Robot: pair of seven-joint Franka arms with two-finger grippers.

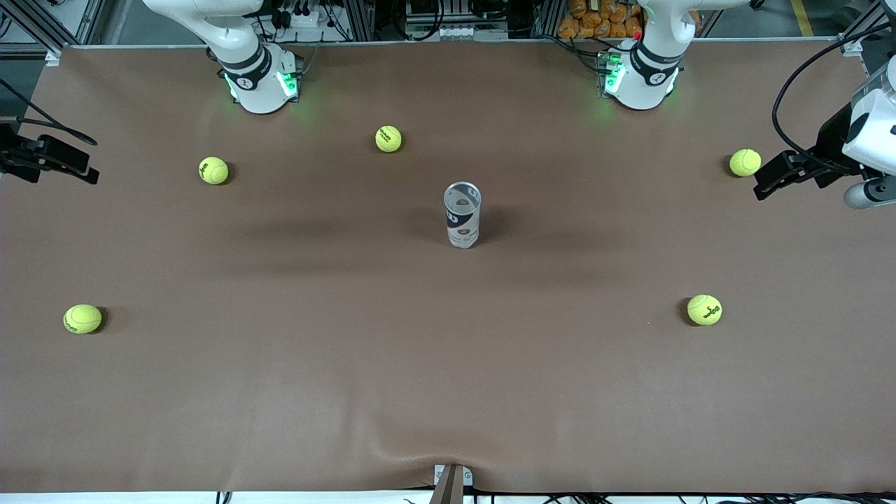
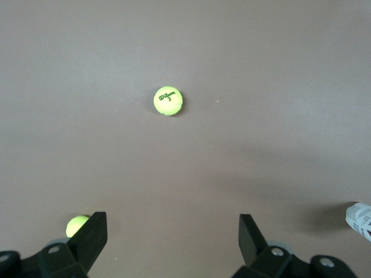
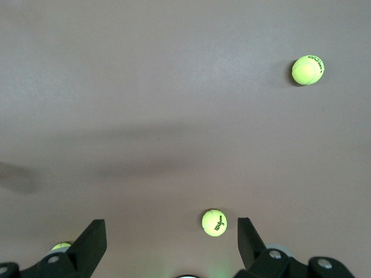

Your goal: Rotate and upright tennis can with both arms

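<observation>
place: robotics lab | evidence: aluminium framing (image 1: 70, 21), cabling (image 1: 308, 21)

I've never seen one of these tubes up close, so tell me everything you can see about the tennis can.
The tennis can stands upright near the table's middle, a slim silvery-white cylinder with a dark blue band bearing white lettering. Its top looks like a clear lid or an open mouth. Only its base touches the brown table; no ball or gripper touches it.
</observation>
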